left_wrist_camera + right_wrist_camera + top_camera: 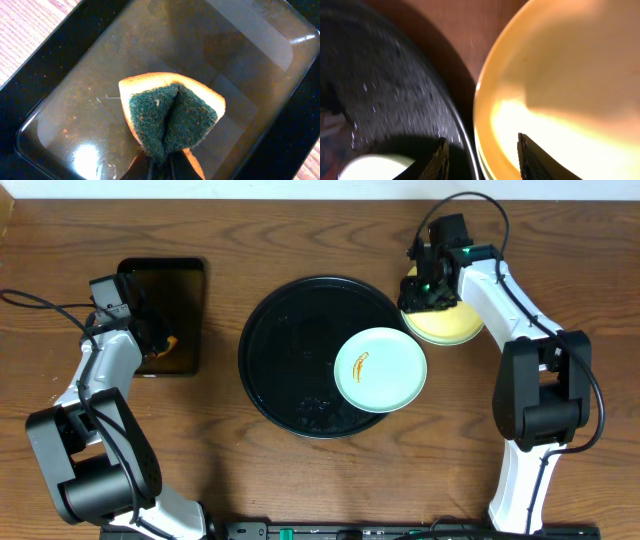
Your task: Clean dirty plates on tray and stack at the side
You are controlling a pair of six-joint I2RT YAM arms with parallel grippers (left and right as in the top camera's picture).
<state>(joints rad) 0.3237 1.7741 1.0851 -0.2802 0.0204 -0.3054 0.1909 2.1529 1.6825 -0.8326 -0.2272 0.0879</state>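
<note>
A mint green plate (380, 370) with an orange-brown smear lies on the right side of the round black tray (290, 350). It also shows in the right wrist view (370, 167). A pale yellow plate (455, 328) lies just right of the tray. My right gripper (425, 292) hangs open over its left rim (481, 140), with one finger above the tray (385, 85) and one above the yellow plate (560, 75). My left gripper (160, 340) is shut on a folded green and orange sponge (170, 117). A second mint plate shows at the rim under the yellow plate.
A rectangular black tray (185, 280) holding shallow water lies at the left, under the sponge. Its glossy bottom fills the left wrist view (240, 60). Bare wooden table surrounds both trays.
</note>
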